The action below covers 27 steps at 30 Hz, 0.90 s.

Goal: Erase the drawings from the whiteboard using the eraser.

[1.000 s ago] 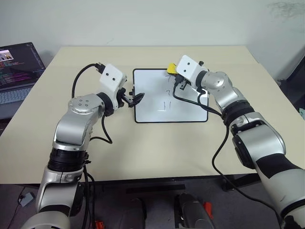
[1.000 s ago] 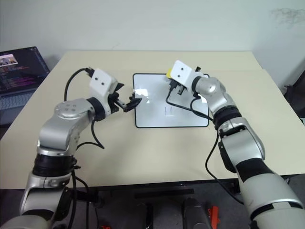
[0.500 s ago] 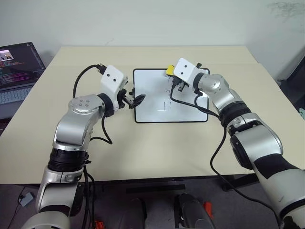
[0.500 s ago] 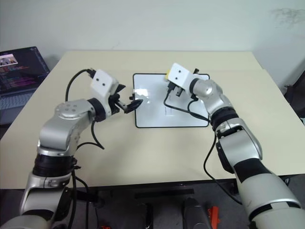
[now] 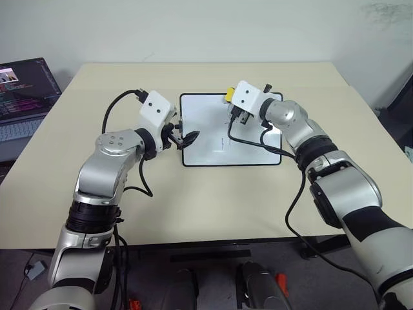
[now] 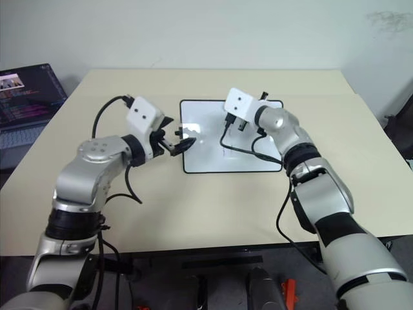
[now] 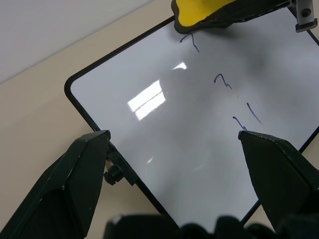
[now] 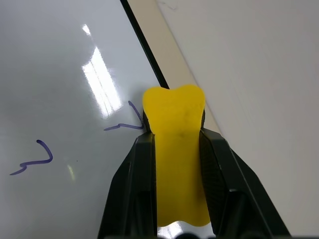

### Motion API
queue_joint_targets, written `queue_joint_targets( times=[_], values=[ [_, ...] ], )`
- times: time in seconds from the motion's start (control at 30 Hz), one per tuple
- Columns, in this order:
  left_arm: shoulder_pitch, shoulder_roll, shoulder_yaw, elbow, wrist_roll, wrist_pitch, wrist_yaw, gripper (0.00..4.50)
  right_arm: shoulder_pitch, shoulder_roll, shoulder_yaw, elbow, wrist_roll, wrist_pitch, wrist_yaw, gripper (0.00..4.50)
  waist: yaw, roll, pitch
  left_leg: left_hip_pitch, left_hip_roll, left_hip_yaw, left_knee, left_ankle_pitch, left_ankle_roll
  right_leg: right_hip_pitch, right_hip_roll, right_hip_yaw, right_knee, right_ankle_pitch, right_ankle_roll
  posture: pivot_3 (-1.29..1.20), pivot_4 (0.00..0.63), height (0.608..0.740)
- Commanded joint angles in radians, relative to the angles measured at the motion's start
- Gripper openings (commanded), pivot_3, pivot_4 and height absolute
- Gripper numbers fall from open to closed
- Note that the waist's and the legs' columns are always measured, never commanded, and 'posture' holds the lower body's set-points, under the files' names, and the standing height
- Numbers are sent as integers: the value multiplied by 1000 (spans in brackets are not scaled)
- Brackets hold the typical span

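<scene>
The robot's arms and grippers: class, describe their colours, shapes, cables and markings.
Both arms have rounded silver shells with black joint bands. A looping black cable runs along each forearm. Each wrist carries a white box with two small dark dots. The left gripper and right gripper each have two black tapered fingers.

— Where's your glossy white rectangular whiteboard [image 5: 213, 139]?
— Flat on the beige surface [image 5: 193, 200], mid-table. Your left hand [image 5: 184, 137] sits at its left edge; the small yellow block eraser [image 8: 175, 149] is near its far edge, beside the thin marker drawings [image 7: 222, 82].
</scene>
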Motion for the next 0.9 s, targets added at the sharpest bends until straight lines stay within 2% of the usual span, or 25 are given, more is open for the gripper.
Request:
queue_joint_targets(
  times=[0.03,0.7,0.9],
  values=[
    [-5,16,22,-43,4,-16,4,4500,-10,12,21,7,-19,0,16,853,0,0,0,0,0,0,0,0,0,0,0,0,0,0,0,0,150,740],
    [-18,7,12,-32,2,-26,1,4500,44,-11,59,-24,-37,-16,90,851,-1,0,0,5,0,0,0,0,0,4,0,0,1,0,-1,0,150,740],
    [-16,8,14,-33,2,-27,1,4500,17,-27,51,-5,-39,9,30,851,-1,0,0,5,0,0,0,0,0,4,0,0,1,0,-1,0,150,740]
  ],
)
